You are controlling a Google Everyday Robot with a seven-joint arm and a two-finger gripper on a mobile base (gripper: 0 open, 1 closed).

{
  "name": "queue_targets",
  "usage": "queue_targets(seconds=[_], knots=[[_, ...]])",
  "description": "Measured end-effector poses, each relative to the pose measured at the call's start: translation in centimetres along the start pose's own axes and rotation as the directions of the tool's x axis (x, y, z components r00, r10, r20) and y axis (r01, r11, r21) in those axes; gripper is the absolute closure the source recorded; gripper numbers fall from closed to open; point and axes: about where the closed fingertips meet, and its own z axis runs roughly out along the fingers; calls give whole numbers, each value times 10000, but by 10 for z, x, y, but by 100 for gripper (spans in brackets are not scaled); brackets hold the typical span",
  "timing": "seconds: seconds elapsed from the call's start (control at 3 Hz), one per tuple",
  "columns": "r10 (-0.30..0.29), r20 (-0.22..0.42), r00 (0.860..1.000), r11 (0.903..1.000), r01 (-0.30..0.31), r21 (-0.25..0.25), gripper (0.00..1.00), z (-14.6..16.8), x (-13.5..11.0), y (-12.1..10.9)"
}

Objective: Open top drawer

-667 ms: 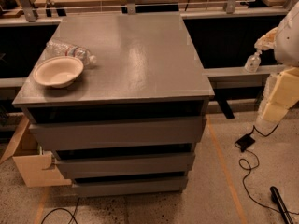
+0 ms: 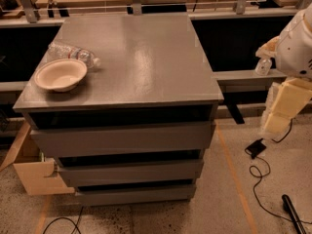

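Camera view.
- Your arm (image 2: pixel 298 43): enters at the right edge, elbow high.
- Claw (image 2: pixel 282 112): hangs downward, right of the bench (image 2: pixel 146 57), well apart from it. Apart or together, you cannot tell.
- Drawer (image 2: pixel 122 138): topmost front, dark gap above.
- On the bench: bowl (image 2: pixel 61 74), plastic bottle (image 2: pixel 73 53).

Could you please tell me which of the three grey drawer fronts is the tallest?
The top drawer, directly under the tabletop; both below are shorter. The gripper hangs right of it.
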Motion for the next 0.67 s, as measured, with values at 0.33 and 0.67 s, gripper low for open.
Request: queue_targets(seconds=[0.33,0.67], knots=[[-380,278,9989,9986,390,-357,0,29,-9,10],[-672,644,9957,9951,716,-683,0,62,-18,21]])
